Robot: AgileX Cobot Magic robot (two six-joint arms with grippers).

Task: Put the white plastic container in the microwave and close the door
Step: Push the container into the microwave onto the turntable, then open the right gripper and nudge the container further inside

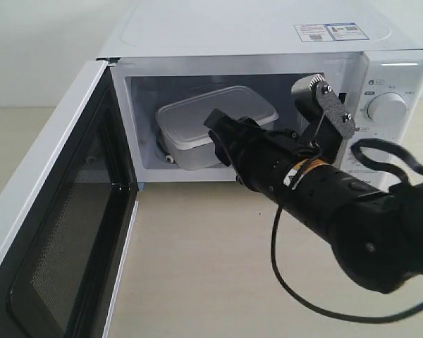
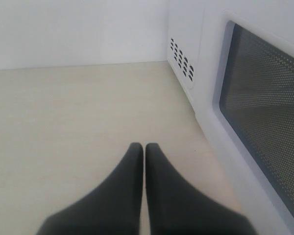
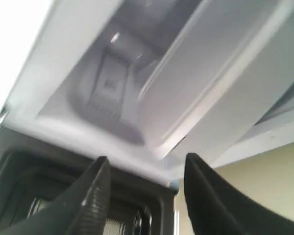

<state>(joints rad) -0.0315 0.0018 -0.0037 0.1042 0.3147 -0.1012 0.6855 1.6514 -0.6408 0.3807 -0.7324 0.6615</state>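
The white microwave (image 1: 268,32) stands with its door (image 1: 63,211) swung wide open to the left, black mesh inner face showing. The white plastic container (image 1: 197,120) sits inside the cavity, lid on, at its left half. My right gripper (image 1: 218,137) hovers just in front of the container, open, with nothing between its fingers. In the right wrist view the gripper (image 3: 146,164) faces the container (image 3: 210,73) and the door's dark inner frame (image 3: 39,186). My left gripper (image 2: 144,147) is shut and empty above the table, beside the door's outer window (image 2: 264,112).
A round knob (image 1: 388,107) is on the microwave's right panel. A black cable (image 1: 282,274) loops from the right arm over the beige table (image 1: 197,267). Vent slots (image 2: 182,58) mark the microwave's side. The left gripper is out of frame in the exterior view.
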